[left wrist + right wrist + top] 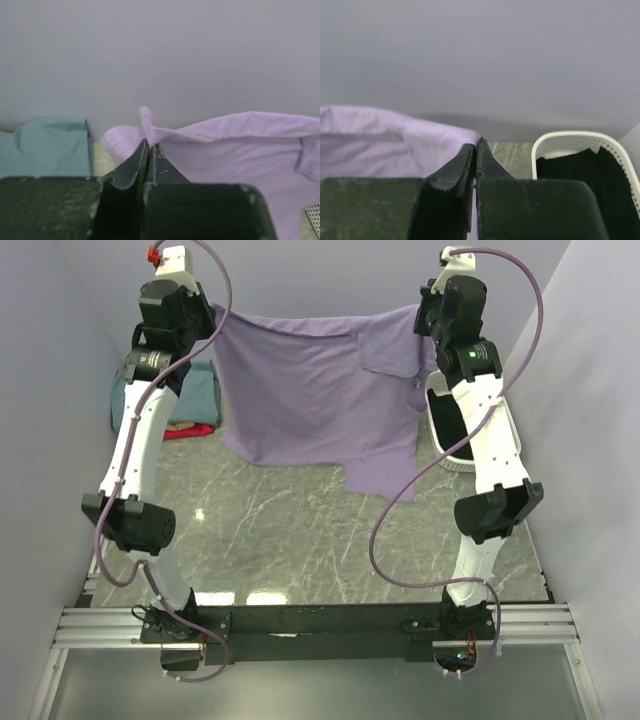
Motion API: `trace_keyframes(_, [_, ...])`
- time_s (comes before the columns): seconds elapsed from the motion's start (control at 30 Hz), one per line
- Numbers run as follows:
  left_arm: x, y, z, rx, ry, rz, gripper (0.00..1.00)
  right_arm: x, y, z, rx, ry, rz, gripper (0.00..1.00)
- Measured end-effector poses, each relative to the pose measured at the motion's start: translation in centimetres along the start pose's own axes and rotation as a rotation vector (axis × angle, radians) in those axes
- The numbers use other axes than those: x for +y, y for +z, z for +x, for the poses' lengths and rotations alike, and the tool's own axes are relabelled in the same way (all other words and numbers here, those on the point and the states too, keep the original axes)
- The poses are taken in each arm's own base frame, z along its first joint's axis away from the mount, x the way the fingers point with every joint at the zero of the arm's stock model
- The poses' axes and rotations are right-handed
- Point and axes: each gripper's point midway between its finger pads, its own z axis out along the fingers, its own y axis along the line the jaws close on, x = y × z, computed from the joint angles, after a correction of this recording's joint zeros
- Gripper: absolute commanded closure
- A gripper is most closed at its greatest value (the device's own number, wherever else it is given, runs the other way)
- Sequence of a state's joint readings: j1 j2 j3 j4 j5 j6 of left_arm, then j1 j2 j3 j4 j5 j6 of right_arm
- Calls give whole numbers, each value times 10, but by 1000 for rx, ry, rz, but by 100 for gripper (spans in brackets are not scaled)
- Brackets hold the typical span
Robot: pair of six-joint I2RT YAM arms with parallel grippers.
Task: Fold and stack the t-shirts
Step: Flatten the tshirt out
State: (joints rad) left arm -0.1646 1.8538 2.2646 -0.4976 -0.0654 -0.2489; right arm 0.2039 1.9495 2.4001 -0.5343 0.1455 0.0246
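A large lavender t-shirt hangs spread in the air between my two arms at the far side of the table, its lower hem and one sleeve drooping onto the marble top. My left gripper is shut on the shirt's upper left edge. On the opposite corner, my right gripper pinches the same shirt, also shut. Behind the left arm lies a pile of folded t-shirts, teal on top with a red one under it; the teal one also shows in the left wrist view.
A white perforated basket holding dark cloth stands at the far right, partly behind the right arm. Grey walls close in the table on the left, right and back. The marble tabletop lies below the hanging shirt.
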Motion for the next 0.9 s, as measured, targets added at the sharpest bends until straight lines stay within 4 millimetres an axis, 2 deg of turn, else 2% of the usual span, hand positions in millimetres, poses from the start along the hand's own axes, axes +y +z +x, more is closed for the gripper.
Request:
trace_keyframes(0.1, [-4,-15,0,-32,0,47,97,1,-14,9,17,-3,-21,100])
trace_keyframes(0.2, [-5,-41,5,-30,-10,63,99,2,-27,12,34,-5,-36,100])
trace_keyframes(0.37, [-19,-69,-32,-95,-15,119,99,6,-40,10,40,-5,-71,100])
trace_keyframes(0.43, [-20,-83,-35,-93,-32,126,98,8,-51,24,82,-5,-95,100])
trace_keyframes(0.47, [-20,-92,-33,-88,-39,127,98,8,-60,30,100,-2,-107,100])
trace_keyframes(0.57, [-16,-123,-7,-19,-65,129,98,9,-91,55,163,3,-142,100])
trace_keyframes(0.63, [-15,-140,4,16,-80,128,98,8,-115,65,193,8,-159,100])
trace_keyframes(0.7, [-17,-155,6,34,-88,140,98,8,-138,61,184,15,-180,100])
trace_keyframes(0.8, [-21,-166,0,48,-90,154,98,10,-162,38,127,22,-208,100])
trace_keyframes(0.9, [-27,-163,-16,53,-90,167,98,12,-168,18,86,25,-221,100])
